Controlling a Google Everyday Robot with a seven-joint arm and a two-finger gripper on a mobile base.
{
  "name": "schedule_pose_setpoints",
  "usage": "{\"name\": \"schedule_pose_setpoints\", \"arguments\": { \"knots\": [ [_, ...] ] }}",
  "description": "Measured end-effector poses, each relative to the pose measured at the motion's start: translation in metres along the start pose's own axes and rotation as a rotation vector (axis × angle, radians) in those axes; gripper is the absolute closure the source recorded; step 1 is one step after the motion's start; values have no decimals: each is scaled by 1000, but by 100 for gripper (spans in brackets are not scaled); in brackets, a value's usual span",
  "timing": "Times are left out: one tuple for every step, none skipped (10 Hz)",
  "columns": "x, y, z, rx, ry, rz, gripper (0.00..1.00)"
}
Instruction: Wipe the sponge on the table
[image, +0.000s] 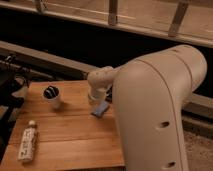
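Observation:
The light-blue sponge (101, 109) lies on the wooden table (70, 135), near its right edge and about halfway back. My gripper (98, 99) reaches down from the white arm and is closing above the sponge's upper left end. The bulky white arm housing hides the table's right edge beside the sponge.
A white cup (52, 97) with dark contents stands to the left of the sponge. A white labelled bottle (27, 143) lies on its side near the front left corner. Dark equipment (9, 80) sits off the table's left side, and a railing runs behind.

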Motion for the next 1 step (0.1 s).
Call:
{"name": "schedule_pose_setpoints", "arguments": {
  "knots": [
    [1, -1, -1, 1, 0, -1, 95]
  ]
}}
